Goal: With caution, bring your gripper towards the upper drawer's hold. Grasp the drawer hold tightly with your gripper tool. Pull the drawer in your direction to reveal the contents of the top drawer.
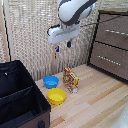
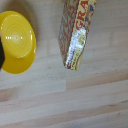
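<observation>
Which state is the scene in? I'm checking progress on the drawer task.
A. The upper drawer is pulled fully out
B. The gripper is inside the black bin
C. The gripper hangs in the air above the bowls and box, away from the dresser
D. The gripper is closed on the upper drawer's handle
C: in the exterior view the gripper hangs above the blue bowl, yellow bowl and box, apart from the drawer hold.

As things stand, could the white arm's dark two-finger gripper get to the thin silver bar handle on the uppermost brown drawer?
Probably yes: the gripper hangs in open air, and nothing visible lies between it and the silver bar handle.
</observation>
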You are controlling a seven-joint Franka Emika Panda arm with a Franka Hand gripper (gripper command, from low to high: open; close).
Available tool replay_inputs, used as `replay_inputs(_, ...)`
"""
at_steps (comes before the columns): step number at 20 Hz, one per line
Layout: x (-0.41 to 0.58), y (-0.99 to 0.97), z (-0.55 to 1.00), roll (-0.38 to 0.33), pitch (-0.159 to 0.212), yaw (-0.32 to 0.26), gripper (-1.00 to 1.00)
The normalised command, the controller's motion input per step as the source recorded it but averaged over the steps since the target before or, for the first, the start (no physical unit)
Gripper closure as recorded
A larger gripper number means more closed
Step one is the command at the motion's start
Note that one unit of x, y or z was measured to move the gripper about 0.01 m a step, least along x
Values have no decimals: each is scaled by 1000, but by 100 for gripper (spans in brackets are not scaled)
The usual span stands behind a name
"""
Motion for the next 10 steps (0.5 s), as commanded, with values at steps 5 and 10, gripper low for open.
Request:
replay_inputs(5,262,0,347,-263,0,126,-100)
replay_inputs(10,254,0,127,-333,0,97,-100)
